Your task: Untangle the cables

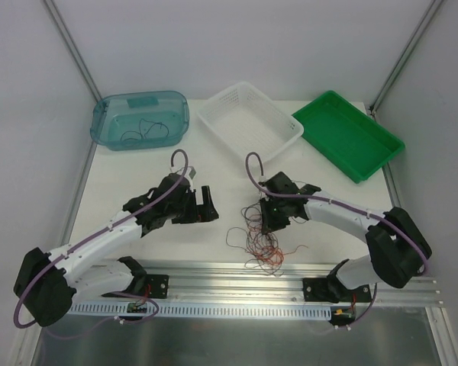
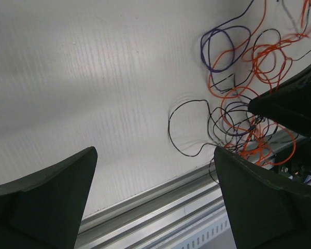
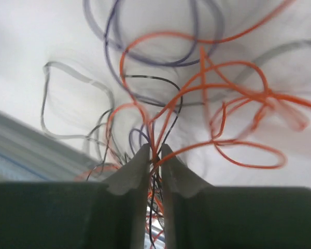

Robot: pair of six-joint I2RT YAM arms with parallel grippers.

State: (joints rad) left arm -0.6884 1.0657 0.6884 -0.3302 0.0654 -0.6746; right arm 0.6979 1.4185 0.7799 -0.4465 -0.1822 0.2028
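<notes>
A tangle of thin orange, black and purple cables (image 1: 261,241) lies on the white table near its front edge. My right gripper (image 1: 268,216) sits over the tangle's upper part. In the right wrist view its jaws (image 3: 154,155) are shut on several orange and black strands, with loops (image 3: 233,111) spreading beyond the tips. My left gripper (image 1: 207,204) is open and empty, left of the tangle. The left wrist view shows its fingers (image 2: 44,199) wide apart, the cables (image 2: 243,104) at upper right.
A teal bin (image 1: 140,119) holding one black cable stands at the back left. A white basket (image 1: 249,120) is at the back middle and a green tray (image 1: 349,134) at the back right. An aluminium rail (image 1: 237,276) runs along the table's front edge.
</notes>
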